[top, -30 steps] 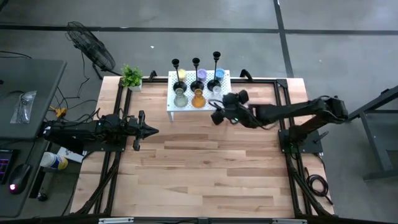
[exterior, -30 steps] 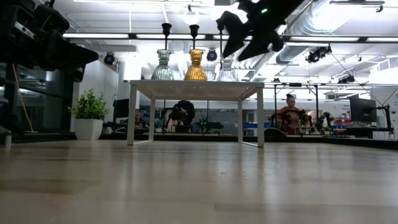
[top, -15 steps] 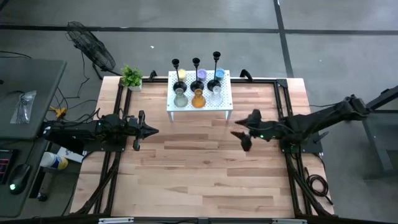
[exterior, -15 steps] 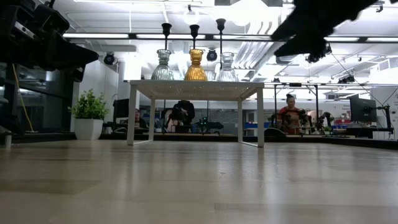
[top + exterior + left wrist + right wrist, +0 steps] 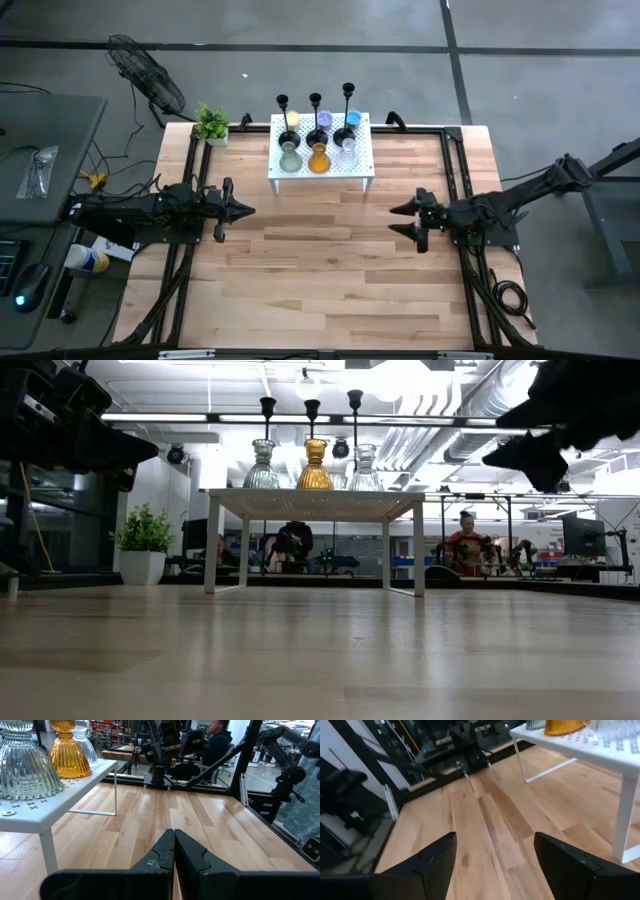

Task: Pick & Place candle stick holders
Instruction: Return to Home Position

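Three slim black candlesticks [image 5: 315, 112] and several small glass cups, among them a pale green one [image 5: 290, 158], an amber one [image 5: 319, 158] and a clear one [image 5: 346, 150], stand on a white perforated stand [image 5: 360, 165] at the table's far middle. In the low view the cups [image 5: 314, 465] show on top of the stand. My right gripper [image 5: 400, 220] is open and empty, right of centre, near side of the stand. My left gripper [image 5: 248, 210] is shut and empty at the table's left.
A small green potted plant [image 5: 211, 124] stands at the table's far left corner. Black frame rails run along the table's left and right sides. Bare wooden tabletop [image 5: 320, 280] lies between the arms and toward the near edge. People show in the room beyond [image 5: 466, 540].
My right gripper has drawn back from the stand's right end toward the table's right and near side, and now points level toward the left, fingers apart. The cups and candlesticks stand as before.
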Available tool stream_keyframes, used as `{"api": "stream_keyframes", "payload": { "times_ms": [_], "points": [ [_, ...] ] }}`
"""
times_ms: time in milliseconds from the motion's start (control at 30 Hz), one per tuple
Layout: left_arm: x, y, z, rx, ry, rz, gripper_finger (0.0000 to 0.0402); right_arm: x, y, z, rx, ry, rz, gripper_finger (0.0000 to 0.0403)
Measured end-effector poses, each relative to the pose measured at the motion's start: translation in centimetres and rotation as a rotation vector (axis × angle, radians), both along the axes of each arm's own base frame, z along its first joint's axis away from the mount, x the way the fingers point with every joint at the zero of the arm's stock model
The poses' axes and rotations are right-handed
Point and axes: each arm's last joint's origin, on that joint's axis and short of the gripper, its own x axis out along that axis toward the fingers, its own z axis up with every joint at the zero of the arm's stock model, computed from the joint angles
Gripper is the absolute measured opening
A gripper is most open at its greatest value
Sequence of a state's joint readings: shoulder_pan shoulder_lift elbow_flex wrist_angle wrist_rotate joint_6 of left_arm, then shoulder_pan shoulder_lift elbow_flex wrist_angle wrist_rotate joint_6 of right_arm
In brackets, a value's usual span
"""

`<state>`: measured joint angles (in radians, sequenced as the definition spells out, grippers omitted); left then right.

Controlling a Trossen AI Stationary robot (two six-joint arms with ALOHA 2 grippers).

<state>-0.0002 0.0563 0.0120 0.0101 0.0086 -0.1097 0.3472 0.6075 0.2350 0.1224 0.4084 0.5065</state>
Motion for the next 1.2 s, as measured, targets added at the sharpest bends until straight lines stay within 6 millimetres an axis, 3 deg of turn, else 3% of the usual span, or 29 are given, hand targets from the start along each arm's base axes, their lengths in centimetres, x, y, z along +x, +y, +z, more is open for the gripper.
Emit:
{"api": "stream_keyframes", "payload": {
  "times_ms": [167, 700, 1200],
  "points": [
    [0.0, 0.0, 0.0, 0.000, 0.000, 0.000, 0.0000, -1.2, -0.3, -1.6, 0.047, -0.034, 0.050, 0.0260],
    [0.0, 0.0, 0.0, 0.000, 0.000, 0.000, 0.0000, -2.5, -1.9, -3.4, 0.059, -0.173, 0.172, 0.0260],
    [0.0, 0.0, 0.0, 0.000, 0.000, 0.000, 0.0000, -3.7, -2.8, -2.9, -0.033, -0.239, 0.075, 0.0260]
  ]
}}
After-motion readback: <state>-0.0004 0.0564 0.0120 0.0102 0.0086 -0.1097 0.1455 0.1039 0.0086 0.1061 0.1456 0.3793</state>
